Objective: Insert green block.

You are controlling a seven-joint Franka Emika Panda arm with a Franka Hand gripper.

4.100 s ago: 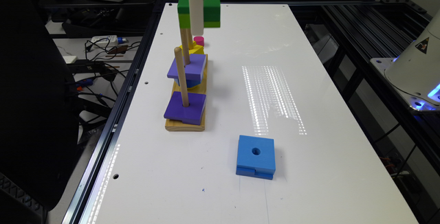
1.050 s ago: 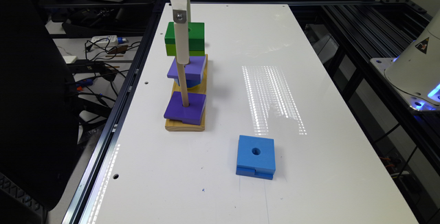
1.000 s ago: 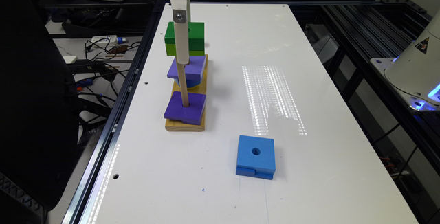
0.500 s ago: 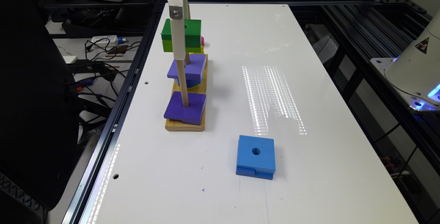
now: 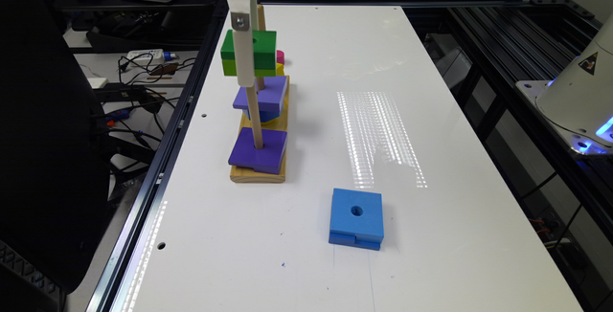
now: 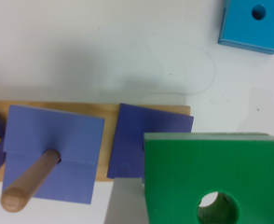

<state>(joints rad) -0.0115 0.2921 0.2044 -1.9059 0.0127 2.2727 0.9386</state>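
Observation:
The green block (image 5: 261,46), dark green over lime green, hangs level above the peg board with my gripper (image 5: 249,65) shut on it. One white finger (image 5: 243,49) runs down its near face and shows grey beside the block (image 6: 123,205) in the wrist view. The block (image 6: 211,172) sits over the nearest wooden peg (image 5: 255,118). A bit of the white table shows through its round hole. Whether the peg tip has entered the hole I cannot tell.
The wooden base (image 5: 254,174) carries a purple square block (image 5: 258,151) on the near peg and a second purple block (image 5: 266,93) on the middle peg (image 5: 261,15). Pink and yellow pieces (image 5: 280,61) sit at the far end. A blue square block (image 5: 357,216) lies loose on the white table (image 5: 431,135).
The gripper has brought the green block down from higher over the far end of the board, then eased it a little toward the exterior view's left, over the near peg.

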